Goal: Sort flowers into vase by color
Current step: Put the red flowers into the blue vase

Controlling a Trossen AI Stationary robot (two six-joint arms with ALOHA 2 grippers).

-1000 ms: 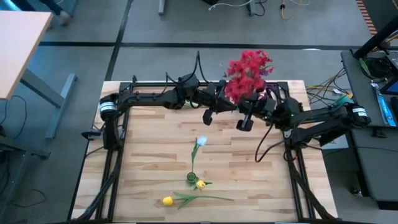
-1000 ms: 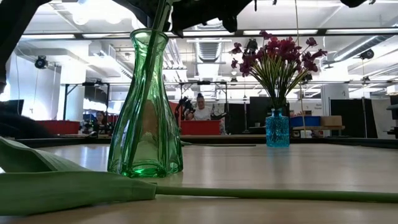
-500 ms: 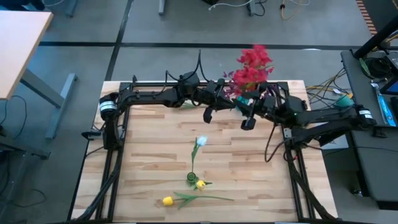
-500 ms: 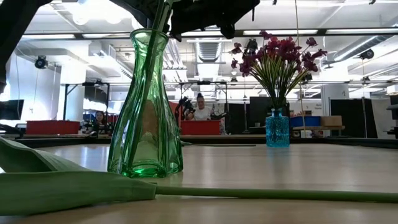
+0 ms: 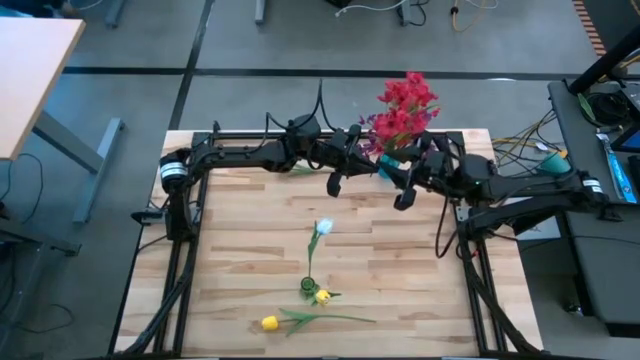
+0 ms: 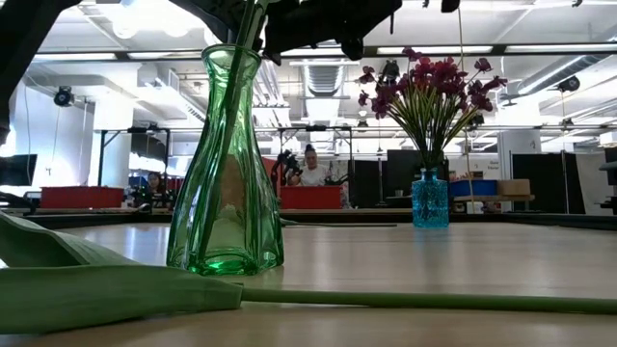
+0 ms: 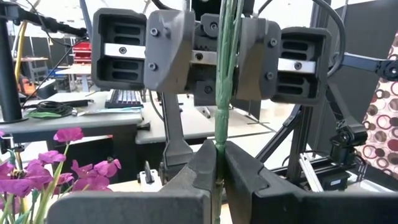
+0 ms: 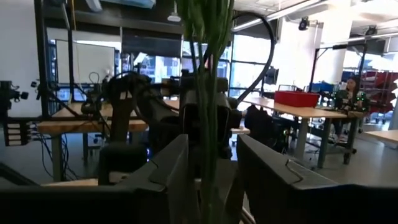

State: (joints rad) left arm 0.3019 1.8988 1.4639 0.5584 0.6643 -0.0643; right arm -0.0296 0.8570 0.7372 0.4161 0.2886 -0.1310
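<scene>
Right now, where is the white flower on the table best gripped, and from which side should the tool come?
Grip the white flower at mid-stem, from the side, tool spanning the stem: it stands leaning, and its lower end is inside the green vase.

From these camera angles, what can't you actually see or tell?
- High view: the blue vase is partly hidden under the arms and the red flowers.
- Low view: the white bloom is cut off by the top edge; only stems show in the green vase.
- Left gripper: shut on the stems.
- Right gripper: whether it grips the stems is unclear.
- Low view: the people behind are too small.
</scene>
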